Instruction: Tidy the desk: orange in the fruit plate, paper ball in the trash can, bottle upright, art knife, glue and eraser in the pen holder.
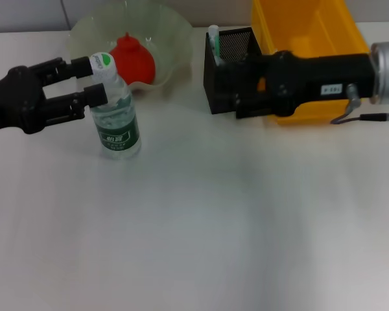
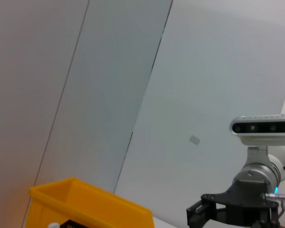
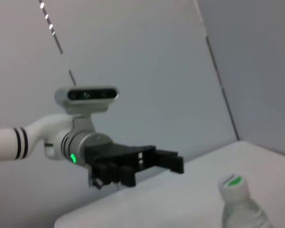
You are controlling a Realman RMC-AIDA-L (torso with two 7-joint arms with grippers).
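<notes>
At the left of the head view the left gripper (image 1: 96,78) has its fingers spread just short of the upright bottle (image 1: 116,115). At upper right the right gripper (image 1: 223,87) is in the air, clear of the black pen holder (image 1: 228,48), its finger state unclear; the orange (image 1: 133,59) lies in the fruit plate (image 1: 172,32), upper left

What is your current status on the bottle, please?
Left gripper open just short of upright bottle neck. Right gripper in the air, clear of pen holder, fingers hidden. Nothing in the way.
</notes>
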